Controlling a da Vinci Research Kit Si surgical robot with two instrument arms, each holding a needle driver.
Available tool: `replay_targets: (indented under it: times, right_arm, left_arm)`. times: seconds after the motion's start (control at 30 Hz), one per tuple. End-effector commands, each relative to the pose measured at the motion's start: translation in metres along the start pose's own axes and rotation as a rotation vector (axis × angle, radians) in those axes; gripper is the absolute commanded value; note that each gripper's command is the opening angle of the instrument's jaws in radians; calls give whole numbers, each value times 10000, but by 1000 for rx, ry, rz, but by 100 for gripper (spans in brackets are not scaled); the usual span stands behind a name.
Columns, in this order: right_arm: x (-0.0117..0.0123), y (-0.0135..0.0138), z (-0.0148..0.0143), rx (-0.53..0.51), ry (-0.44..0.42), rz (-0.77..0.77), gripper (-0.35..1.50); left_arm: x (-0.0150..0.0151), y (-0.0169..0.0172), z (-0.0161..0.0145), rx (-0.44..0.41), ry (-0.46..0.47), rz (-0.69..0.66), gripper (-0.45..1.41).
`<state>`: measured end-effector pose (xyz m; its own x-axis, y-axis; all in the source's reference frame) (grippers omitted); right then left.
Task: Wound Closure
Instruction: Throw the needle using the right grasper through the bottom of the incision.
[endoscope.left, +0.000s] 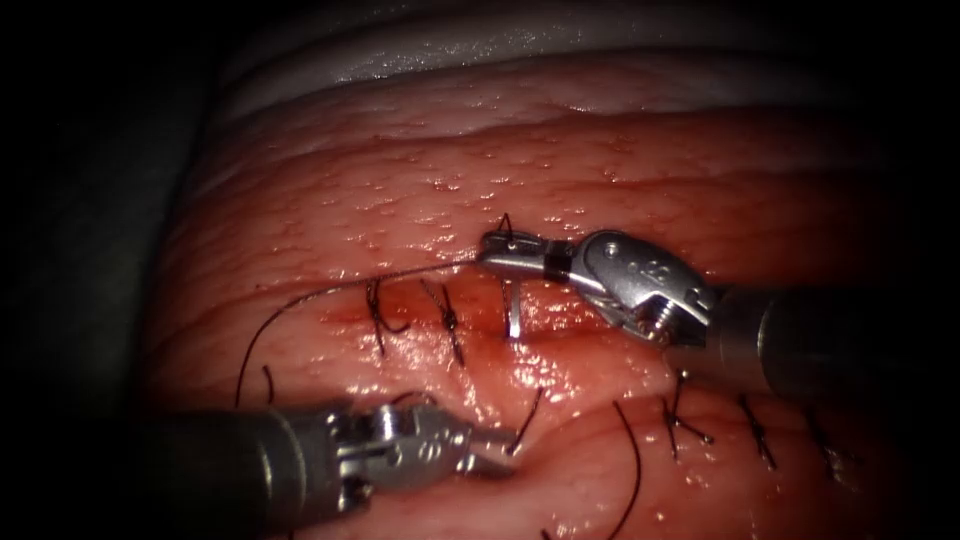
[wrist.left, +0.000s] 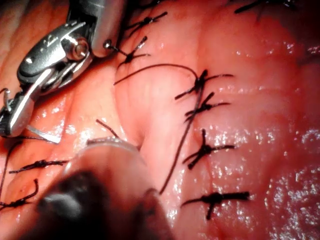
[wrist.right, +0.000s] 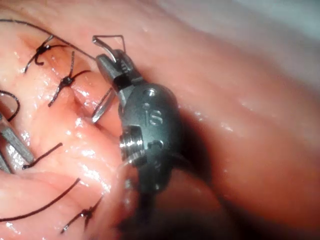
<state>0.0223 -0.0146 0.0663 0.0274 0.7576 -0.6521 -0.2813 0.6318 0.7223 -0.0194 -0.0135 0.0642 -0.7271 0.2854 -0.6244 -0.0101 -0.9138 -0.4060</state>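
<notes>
**A:** Foreground, endoscope view: the left arm's grey steel tool (endoscope.left: 490, 450) rests its tip on a fold of the glistening pink pork-belly tissue (endoscope.left: 420, 170). Whether it grips anything, I cannot tell.

**B:** And the right arm's silver wristed tool (endoscope.left: 505, 255)?

**A:** Pinched on the curved steel needle (endoscope.left: 513, 318) near its tail end. The needle hangs down across the long cut (endoscope.left: 570, 318), its point at the wound edge. I can't tell whether it is in the tissue. The thin black thread (endoscope.left: 300, 300) runs from that tool leftward, then loops down.

**B:** How far along?

**A:** Judging by this, partway. Two knotted dark stitches (endoscope.left: 448, 320) sit left of the needle, while the cut lies unclosed to its right.

**B:** What do the wrist views add?

**A:** The right wrist view shows the clamp on the needle from close up, with a fine loop of thread above it. The left wrist view shows a row of four tied stitches (wrist.left: 205, 150) on a neighbouring fold.
</notes>
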Motion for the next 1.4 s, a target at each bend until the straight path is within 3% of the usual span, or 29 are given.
replay_targets:
  times: [0.03,0.5,1.03,1.4]
  right_arm:
    - [-4,2,10,6,2,5,-35]
    - [-3,-16,9,78,-2,220,-35]
    - [-4,-43,6,171,-34,335,-35]
    - [-12,-67,2,198,-70,623,-35]
  left_arm:
    - [0,-1,7,-1,0,1,-5]
    - [-2,-3,9,-7,4,3,-8]
    - [-10,0,1,-13,5,10,-11]
    - [-10,-5,5,-13,6,10,-11]
